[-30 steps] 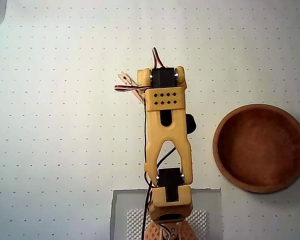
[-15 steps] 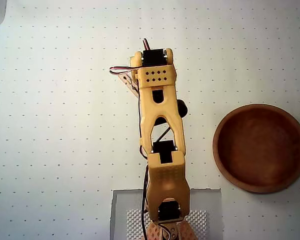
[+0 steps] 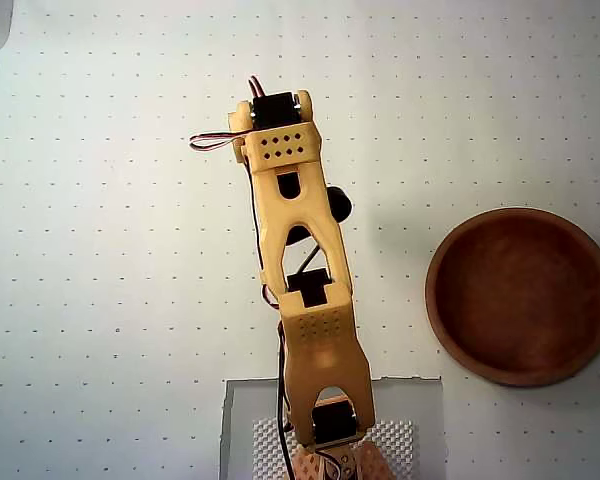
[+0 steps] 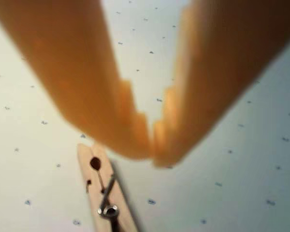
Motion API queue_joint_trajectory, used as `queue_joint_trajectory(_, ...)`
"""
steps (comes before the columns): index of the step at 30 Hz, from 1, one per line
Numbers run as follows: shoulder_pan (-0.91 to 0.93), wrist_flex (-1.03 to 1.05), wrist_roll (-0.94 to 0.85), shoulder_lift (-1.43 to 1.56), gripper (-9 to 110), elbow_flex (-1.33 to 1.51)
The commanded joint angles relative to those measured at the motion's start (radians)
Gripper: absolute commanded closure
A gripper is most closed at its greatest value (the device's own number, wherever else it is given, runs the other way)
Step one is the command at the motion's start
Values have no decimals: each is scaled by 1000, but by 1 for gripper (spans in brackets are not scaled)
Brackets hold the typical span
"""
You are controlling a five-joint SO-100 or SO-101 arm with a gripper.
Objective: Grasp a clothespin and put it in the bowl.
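Wrist view: gripper [image 4: 152,147] tips nearly touching w/ nothing between, i.e. closed & empty, hanging above the dotted desk [image 4: 241,169]. Clothespin [image 4: 105,191] flat on desk just below-left of the tips, free of them, spring showing, lower end cut by frame edge. Overhead view: pin hidden under arm [image 3: 300,270]; bowl [image 3: 521,296] at right, well apart from arm, empty.
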Motion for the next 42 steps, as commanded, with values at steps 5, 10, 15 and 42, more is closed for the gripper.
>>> queue_joint_trajectory(5,3,6,-103,29,104,-60)
queue_joint_trajectory(10,3,-3,-146,-8,104,-63)
queue_joint_trajectory(15,20,-95,-173,-83,104,-95)
queue_joint_trajectory(42,3,-126,-175,-365,104,-411)
